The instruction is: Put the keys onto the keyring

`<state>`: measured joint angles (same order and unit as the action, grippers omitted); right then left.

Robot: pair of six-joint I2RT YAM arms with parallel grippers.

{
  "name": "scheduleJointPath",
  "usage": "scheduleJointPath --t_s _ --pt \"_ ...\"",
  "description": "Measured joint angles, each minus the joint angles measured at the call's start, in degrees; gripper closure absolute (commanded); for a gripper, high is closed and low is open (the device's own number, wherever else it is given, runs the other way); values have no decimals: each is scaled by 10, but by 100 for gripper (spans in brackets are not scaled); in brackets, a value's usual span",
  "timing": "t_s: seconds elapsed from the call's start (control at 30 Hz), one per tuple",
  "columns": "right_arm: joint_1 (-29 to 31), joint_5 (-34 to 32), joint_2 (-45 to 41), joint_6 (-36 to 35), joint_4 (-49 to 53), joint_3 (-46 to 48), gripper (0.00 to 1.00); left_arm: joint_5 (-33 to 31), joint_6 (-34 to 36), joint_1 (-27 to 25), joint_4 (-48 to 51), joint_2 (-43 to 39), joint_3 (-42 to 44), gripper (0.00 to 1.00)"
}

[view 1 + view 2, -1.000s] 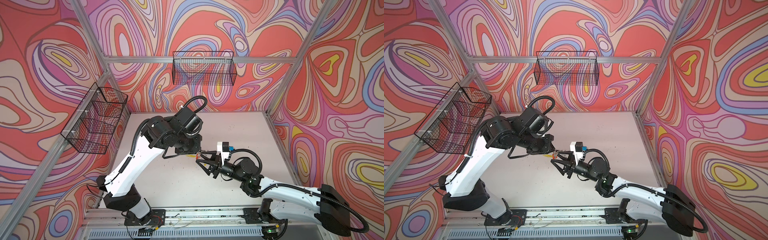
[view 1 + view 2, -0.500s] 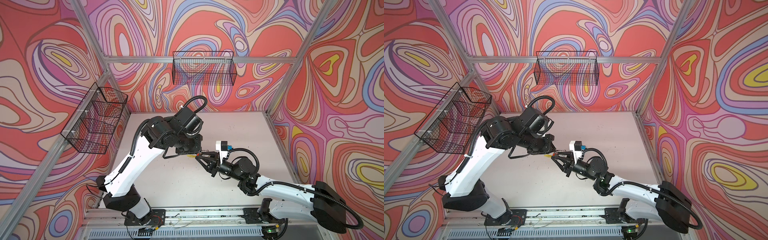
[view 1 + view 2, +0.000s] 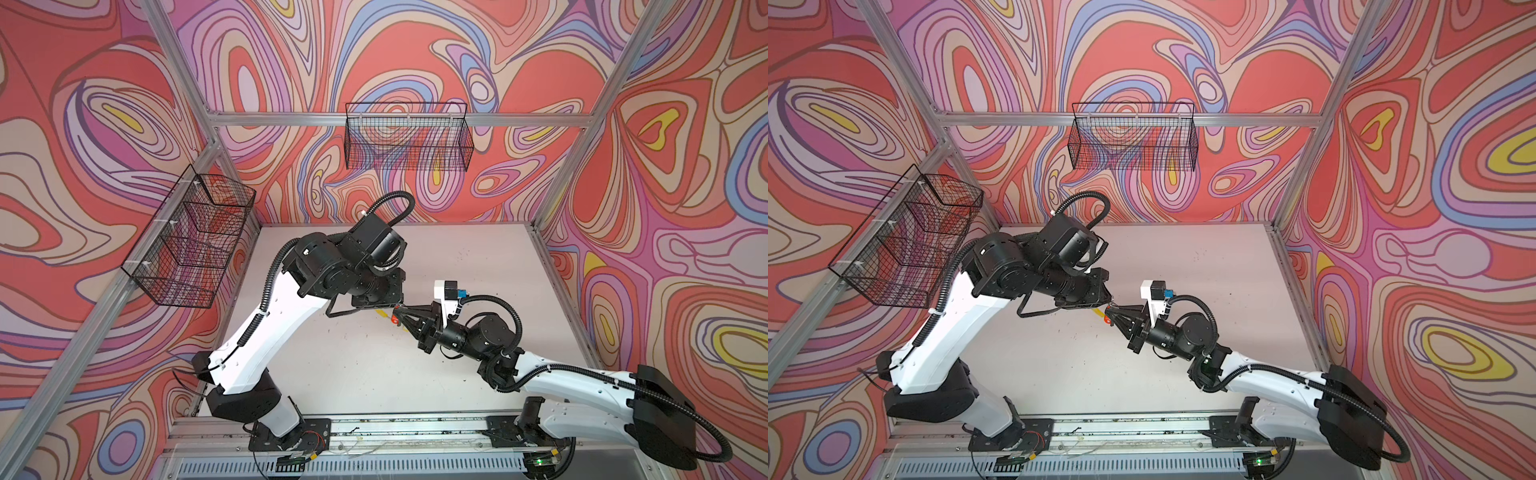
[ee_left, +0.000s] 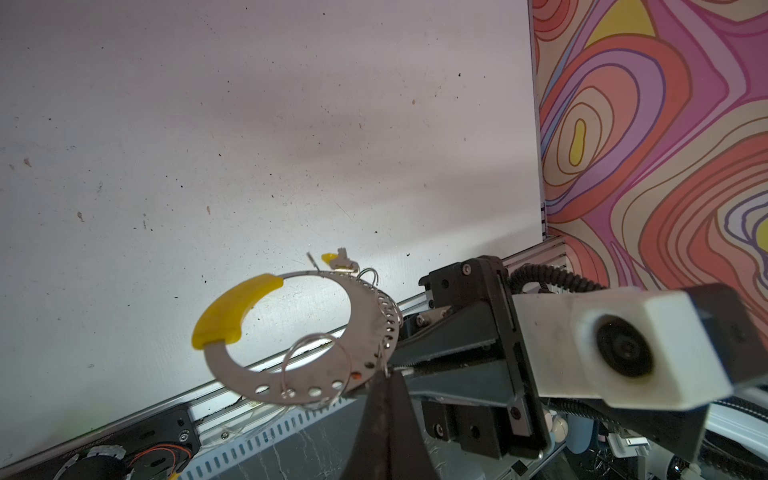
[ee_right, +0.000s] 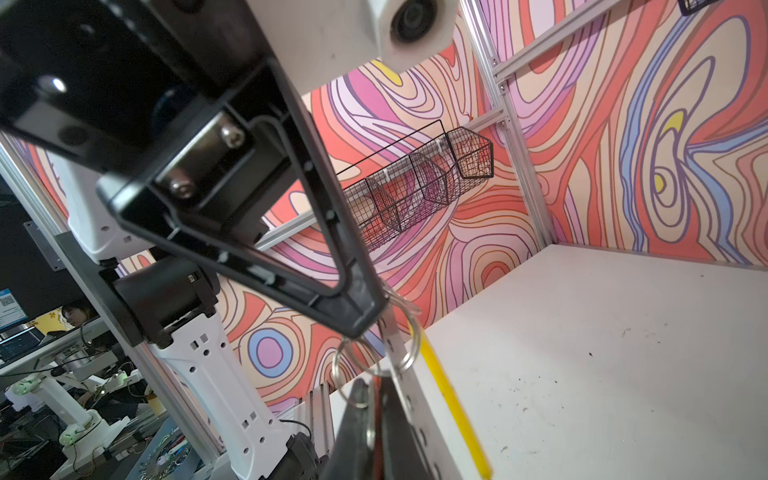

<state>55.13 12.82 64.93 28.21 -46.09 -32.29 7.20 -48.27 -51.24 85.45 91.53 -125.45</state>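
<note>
left gripper (image 4: 387, 376) clenched on keyring (image 4: 365, 316) rim, held above counter (image 4: 208, 124) | right gripper (image 5: 374, 384) clenched just beside, at same rim; red tag (image 3: 395, 319) at its tips, grasp unclear | yellow-tag key (image 4: 337, 261) at rim farthest from left gripper

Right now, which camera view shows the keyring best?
The left wrist view: the keyring faces the camera, with its yellow arc and rim holes clear. The right wrist view shows the keyring nearly edge-on. In both top views only a small yellow bit shows.
</note>
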Motion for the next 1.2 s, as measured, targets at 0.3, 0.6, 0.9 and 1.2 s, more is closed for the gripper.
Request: scheduleJointPath --t_s 0.3,0.6,0.9,1.2 --pt "0 -35 -28 27 162 -64 100 -23 0 3 -12 -5 0 100" --pt "2 -76 -43 50 272 -100 100 -32 0 3 -37 -10 21 100" --pt "2 -80 -44 68 291 -103 100 -33 0 3 -58 -30 46 100" --pt "-4 -80 -43 99 333 -126 100 -32 8 3 -58 -30 46 100"
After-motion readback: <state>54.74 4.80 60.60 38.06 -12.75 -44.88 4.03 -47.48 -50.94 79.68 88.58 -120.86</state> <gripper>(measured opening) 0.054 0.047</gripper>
